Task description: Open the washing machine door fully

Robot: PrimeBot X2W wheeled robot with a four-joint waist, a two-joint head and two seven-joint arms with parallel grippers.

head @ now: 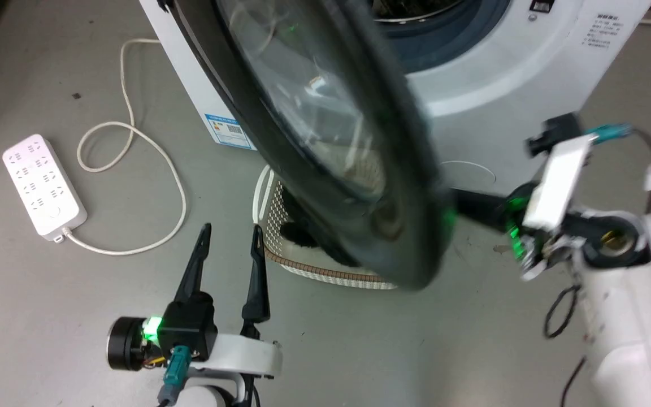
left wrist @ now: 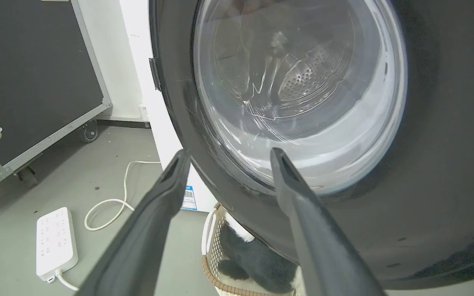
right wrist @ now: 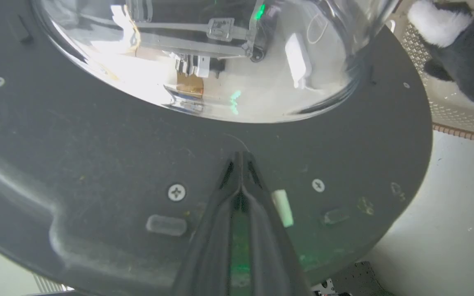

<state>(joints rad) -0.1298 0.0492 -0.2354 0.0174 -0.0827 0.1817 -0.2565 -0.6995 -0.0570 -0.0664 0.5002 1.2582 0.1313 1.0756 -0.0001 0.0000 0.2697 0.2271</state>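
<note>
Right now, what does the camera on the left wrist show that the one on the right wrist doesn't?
Left wrist view: the washing machine door's glossy front with the steel drum seen through its glass, the open left gripper, a white power strip and a black wheeled case.
Right wrist view: the door's matte back with screws, and the shut right gripper with its tips at that back.
Both: that door, and the basket holding something dark and furry.

Grey floor (head: 48,339) with white power strip (head: 43,185), black wheeled case (left wrist: 27,74)
</note>
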